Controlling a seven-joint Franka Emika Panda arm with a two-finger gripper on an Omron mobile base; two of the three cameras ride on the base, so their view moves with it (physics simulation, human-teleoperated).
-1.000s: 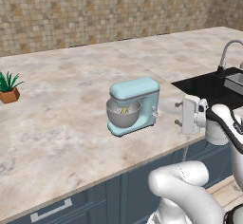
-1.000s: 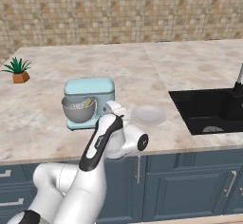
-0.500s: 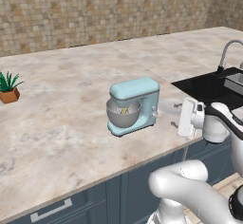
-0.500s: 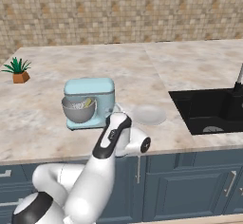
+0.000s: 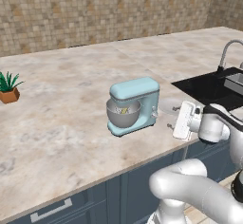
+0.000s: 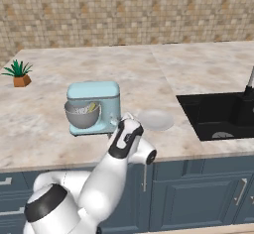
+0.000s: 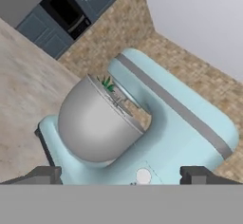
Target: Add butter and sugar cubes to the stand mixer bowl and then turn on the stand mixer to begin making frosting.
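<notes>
on marble counter point(image 5: 61, 123), round polished-metal stand mixer bowl point(image 5: 123, 115).

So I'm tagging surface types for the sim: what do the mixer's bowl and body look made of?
The stand mixer bowl looks like polished metal: grey with soft shading across its curve. The stand mixer body looks like glossy pale blue painted metal or plastic; the flat colour leaves that open.

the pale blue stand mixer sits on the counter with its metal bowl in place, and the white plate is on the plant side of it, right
Not quite. The white plate lies on the sink side of the stand mixer, away from the potted plant, as the right base view shows. The rest holds: the mixer stands on the counter with its metal bowl in place.
</notes>
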